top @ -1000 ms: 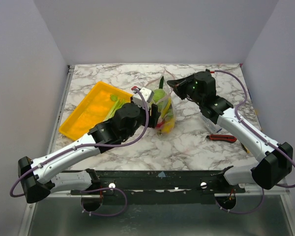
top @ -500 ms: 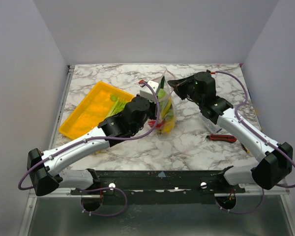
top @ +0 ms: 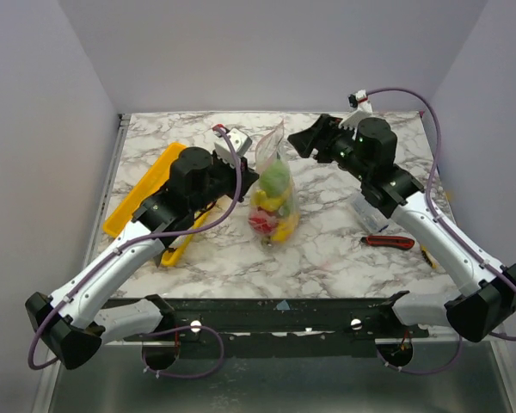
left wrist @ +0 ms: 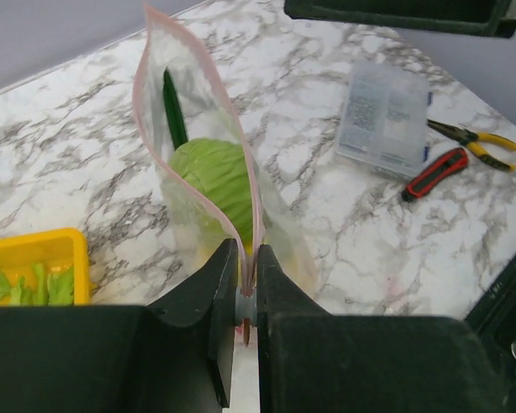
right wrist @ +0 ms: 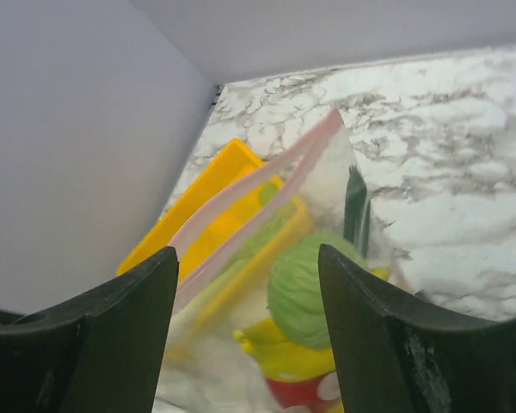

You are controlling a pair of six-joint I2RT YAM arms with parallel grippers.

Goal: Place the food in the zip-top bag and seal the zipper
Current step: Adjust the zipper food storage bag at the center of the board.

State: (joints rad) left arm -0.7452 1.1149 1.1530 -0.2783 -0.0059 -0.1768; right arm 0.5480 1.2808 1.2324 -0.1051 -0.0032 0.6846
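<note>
The zip-top bag (top: 273, 194) stands upright mid-table, with round pale green food (top: 275, 177), a yellow piece (top: 281, 229) and a red piece (top: 260, 222) inside. In the left wrist view a dark green stalk (left wrist: 174, 107) leans beside the green ball (left wrist: 213, 176). My left gripper (left wrist: 248, 297) is shut on the near end of the pink zipper (left wrist: 241, 198), whose two strips gape apart further along. My right gripper (right wrist: 245, 258) is open, just off the far end of the zipper (right wrist: 249, 185), touching nothing. From above, the left gripper (top: 248, 175) and right gripper (top: 299, 142) flank the bag.
A yellow tray (top: 129, 211) with green leaves (left wrist: 26, 284) lies at the left, partly under my left arm. A clear box of small parts (left wrist: 383, 116), a red-handled tool (top: 389, 242) and yellow-handled pliers (left wrist: 477, 138) lie at the right.
My right gripper has opened, let go of the bag's mouth and drawn back up and right. My left gripper has closed on the zipper's near end and pulled left, and the bag now stands taller.
</note>
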